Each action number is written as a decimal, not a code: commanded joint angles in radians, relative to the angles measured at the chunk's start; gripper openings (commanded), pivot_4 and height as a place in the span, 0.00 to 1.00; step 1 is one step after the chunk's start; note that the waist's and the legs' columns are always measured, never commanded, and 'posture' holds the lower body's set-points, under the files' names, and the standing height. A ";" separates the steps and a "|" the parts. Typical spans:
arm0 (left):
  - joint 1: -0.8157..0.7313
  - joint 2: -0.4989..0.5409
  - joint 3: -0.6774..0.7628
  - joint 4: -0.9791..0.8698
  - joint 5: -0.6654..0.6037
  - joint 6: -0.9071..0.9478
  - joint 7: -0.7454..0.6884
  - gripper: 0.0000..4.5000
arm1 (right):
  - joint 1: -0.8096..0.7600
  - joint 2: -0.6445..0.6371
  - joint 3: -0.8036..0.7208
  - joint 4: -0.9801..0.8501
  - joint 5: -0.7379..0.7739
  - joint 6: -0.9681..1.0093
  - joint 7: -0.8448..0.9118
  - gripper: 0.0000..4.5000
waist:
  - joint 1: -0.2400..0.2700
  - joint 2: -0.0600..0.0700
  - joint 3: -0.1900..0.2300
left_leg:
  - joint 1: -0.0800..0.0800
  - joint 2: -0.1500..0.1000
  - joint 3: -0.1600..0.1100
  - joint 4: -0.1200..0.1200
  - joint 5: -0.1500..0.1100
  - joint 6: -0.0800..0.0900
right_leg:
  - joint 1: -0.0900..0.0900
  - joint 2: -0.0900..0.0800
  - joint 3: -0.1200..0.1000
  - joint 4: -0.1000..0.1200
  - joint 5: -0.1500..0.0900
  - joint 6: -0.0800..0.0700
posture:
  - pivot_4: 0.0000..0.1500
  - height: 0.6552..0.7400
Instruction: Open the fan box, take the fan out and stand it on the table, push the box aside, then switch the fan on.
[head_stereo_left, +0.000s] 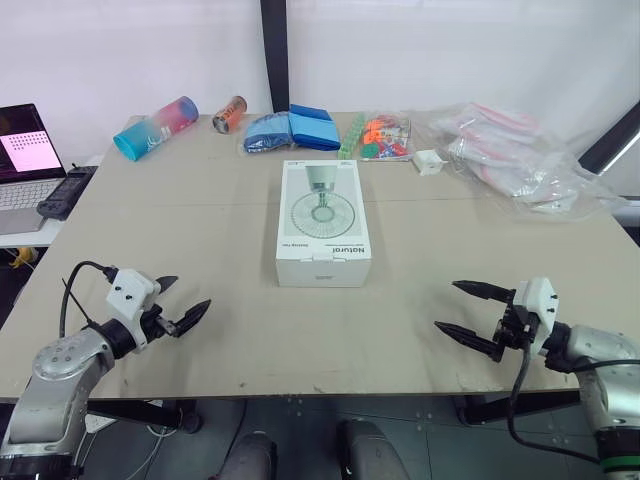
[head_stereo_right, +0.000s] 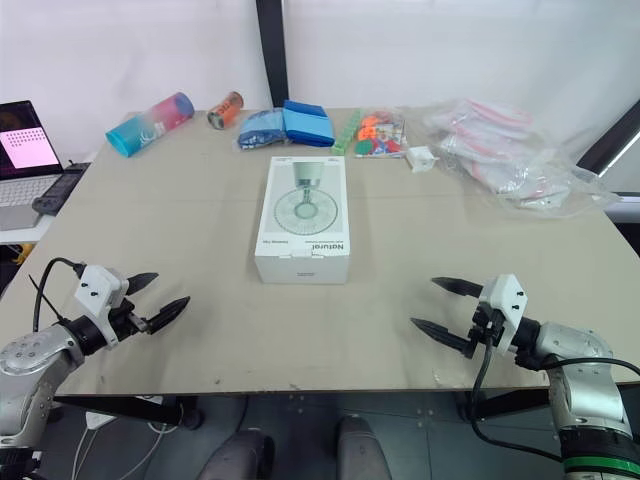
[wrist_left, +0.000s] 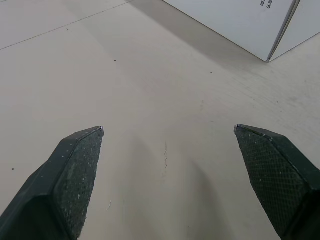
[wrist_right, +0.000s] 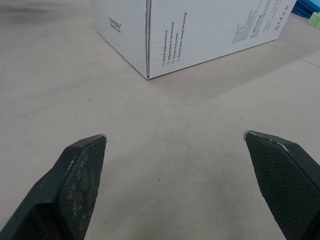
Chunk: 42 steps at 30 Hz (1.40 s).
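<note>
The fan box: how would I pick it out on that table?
Look at the beige table. Alone in its middle, nearer than the clutter along the far edge, lies the fan box. It is the only large white carton, closed, with a round fan pictured on top.

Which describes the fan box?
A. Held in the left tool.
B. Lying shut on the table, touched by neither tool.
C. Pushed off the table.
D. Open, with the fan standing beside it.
B: the box lies shut on the table, with the open left tool and right tool both short of it.
</note>
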 joint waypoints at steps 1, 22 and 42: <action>-0.012 0.014 0.010 -0.020 0.002 -0.012 0.000 0.99 | -0.007 -0.016 -0.029 -0.020 0.016 -0.006 0.002 1.00 | 0.000 0.000 0.000 | 0.000 0.000 0.000 0.000 0.000 0.000 | 0.000 0.000 0.000 0.000 0.000 0.000 | 1.00 1.00; -0.040 -0.001 0.023 -0.007 -0.025 0.032 0.035 0.99 | -0.025 -0.013 -0.020 0.066 0.000 -0.057 0.016 1.00 | 0.000 0.000 0.000 | 0.000 0.000 0.000 0.000 0.000 0.000 | 0.000 0.000 0.000 0.000 0.000 0.000 | 1.00 1.00; -0.387 -0.121 -0.193 -0.170 -0.137 0.273 0.100 0.56 | -0.228 0.045 0.115 -0.214 0.019 0.168 -0.086 1.00 | 0.000 -0.001 0.000 | -0.001 0.000 -0.001 0.001 0.000 -0.001 | 0.000 0.001 0.000 0.000 0.001 0.000 | 1.00 1.00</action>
